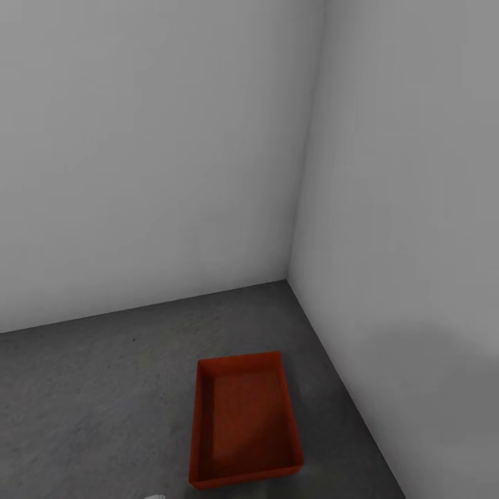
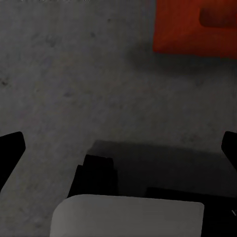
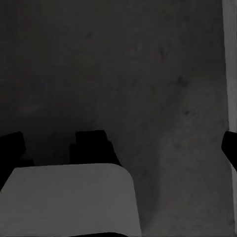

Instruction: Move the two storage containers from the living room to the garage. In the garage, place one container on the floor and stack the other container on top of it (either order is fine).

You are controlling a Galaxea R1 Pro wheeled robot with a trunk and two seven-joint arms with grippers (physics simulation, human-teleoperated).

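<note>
One orange-red open-top storage container (image 1: 246,423) stands empty on the dark grey concrete floor (image 1: 97,402) of the garage, close to the corner of two plain grey-white walls. Its outer wall with a recessed handle (image 2: 195,24) appears in the left wrist view, ahead of and apart from my left gripper (image 2: 121,147), which is open with nothing between its fingers. My right gripper (image 3: 121,147) is open too, over bare floor. The other container and the living room are out of view.
The back wall (image 1: 152,152) and the right wall (image 1: 409,208) meet just beyond the container. A strip of wall (image 3: 231,59) shows beside the right gripper. Parts of my own white body (image 2: 128,217) show low in both wrist views.
</note>
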